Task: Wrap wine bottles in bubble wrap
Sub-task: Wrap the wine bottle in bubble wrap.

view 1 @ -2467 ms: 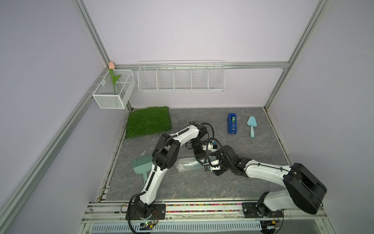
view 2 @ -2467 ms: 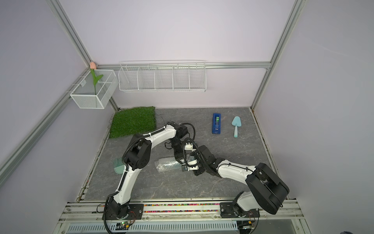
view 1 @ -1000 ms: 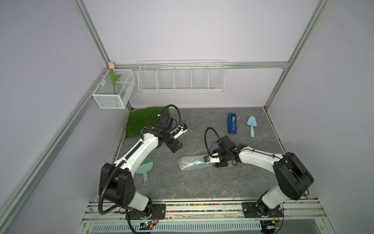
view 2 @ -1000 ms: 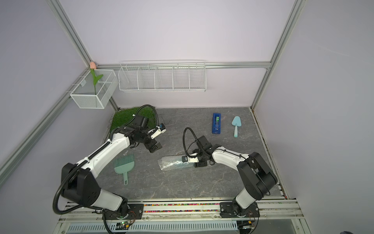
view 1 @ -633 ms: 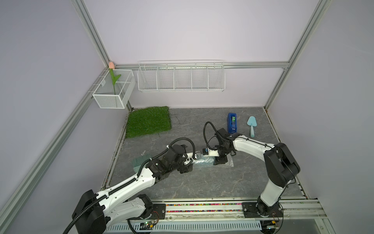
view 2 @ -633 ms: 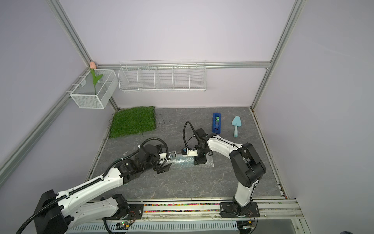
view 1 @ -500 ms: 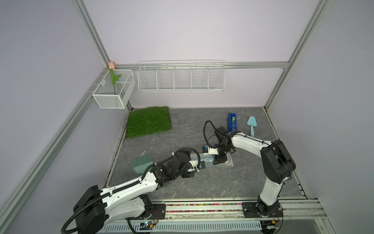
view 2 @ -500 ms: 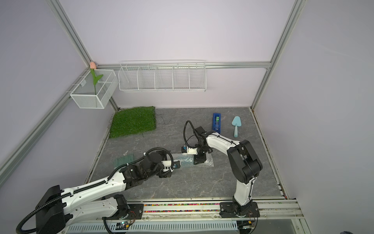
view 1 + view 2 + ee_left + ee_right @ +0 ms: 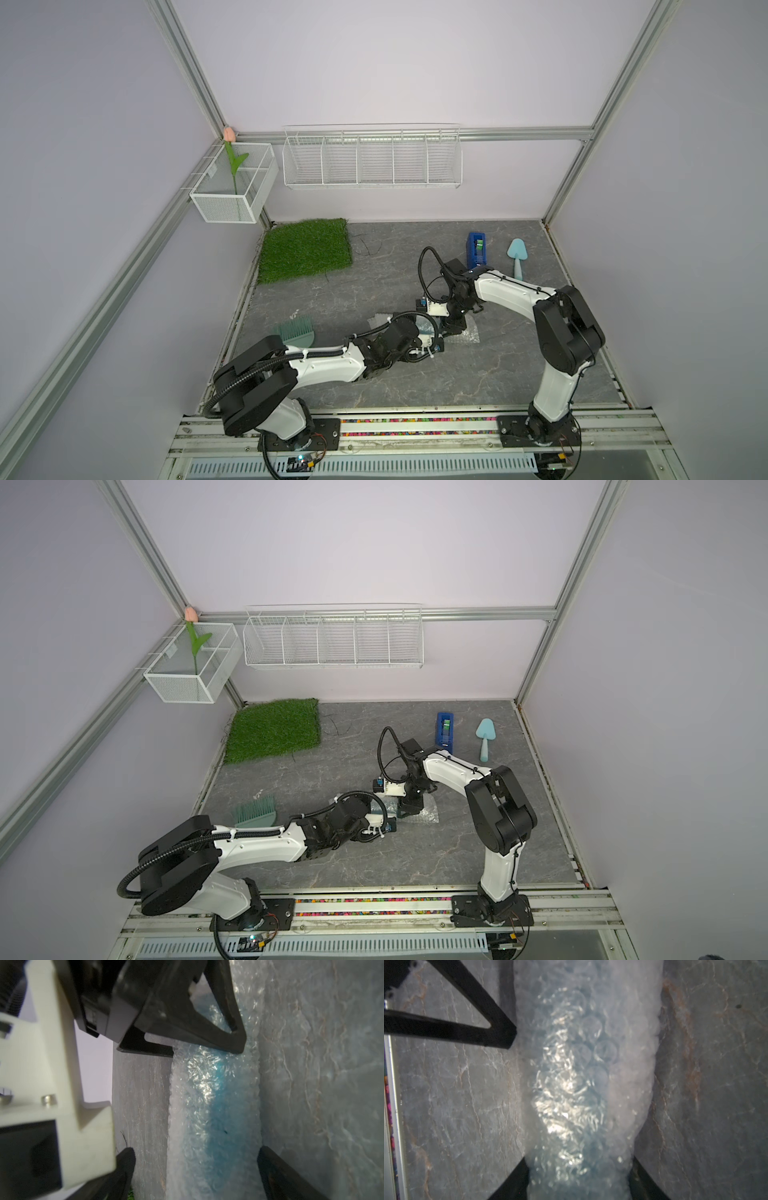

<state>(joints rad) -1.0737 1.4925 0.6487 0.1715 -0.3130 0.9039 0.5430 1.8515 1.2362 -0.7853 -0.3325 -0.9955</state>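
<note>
Gripping bubble wrap [image 9: 581, 1084] rolled round blue bottle [image 9: 218, 1115] w/ right hand [image 9: 579, 1164], left hand [image 9: 195, 1150] open astride same roll

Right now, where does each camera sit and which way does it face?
Top views: high at the front, looking down and back at the whole table; left arm and right arm show whole.
Left wrist: on the left arm, looking along the left gripper at the bubble wrap round the blue wine bottle; right gripper beyond.
Right wrist: looks down past its own fingers at the same wrap.
Shared: all four show the wrapped roll.
</note>
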